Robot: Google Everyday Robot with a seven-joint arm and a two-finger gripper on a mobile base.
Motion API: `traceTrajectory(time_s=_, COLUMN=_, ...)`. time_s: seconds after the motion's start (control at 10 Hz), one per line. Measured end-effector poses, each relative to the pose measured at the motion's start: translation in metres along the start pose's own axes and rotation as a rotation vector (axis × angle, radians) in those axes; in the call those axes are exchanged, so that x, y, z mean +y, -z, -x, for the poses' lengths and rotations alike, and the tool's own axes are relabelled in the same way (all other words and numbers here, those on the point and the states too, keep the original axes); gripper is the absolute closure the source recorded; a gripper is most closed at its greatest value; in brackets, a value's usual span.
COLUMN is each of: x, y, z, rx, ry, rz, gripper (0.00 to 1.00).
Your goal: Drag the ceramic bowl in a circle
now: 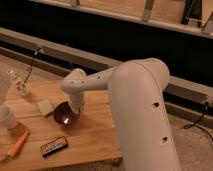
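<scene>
Bowl (64, 115) rim pinched on its right side by gripper (76, 111); grasp looks done, whole circle drag left.

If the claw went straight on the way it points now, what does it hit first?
The claw points down, apparently shut on the ceramic bowl's right rim; going on, it likely meets the bowl, then the wooden table beneath.

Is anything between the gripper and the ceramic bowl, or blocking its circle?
Nothing between them: the gripper is at the right rim of the ceramic bowl. A pale block close on its left might block a wide circle.
</scene>
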Motion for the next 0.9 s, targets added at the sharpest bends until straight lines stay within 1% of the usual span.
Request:
traceTrajectory(time_s=0.1, x=0.002, y=0.0, z=0.001, rx=0.003, ry=0.009, rz=-0.011, gripper=1.0)
traceTrajectory(time_s=0.5, x=0.004, y=-0.002, z=0.001, rx=0.031, ry=0.021, rz=-0.053, gripper=1.0)
traceTrajectory(time_s=0.7, x=0.003, y=-0.002, z=0.001, rx=0.04, ry=0.017, rz=-0.063, gripper=1.0)
traceTrajectory(time_s=0.8, x=-0.003, y=0.007, z=0.002, rx=0.035, ry=0.007, rz=-0.072, gripper=1.0)
traceTrajectory(time_s=0.9, x=-0.009, y=0.017, z=0.006, rx=0.02, ry=-0.001, rz=-0.078, gripper=1.0)
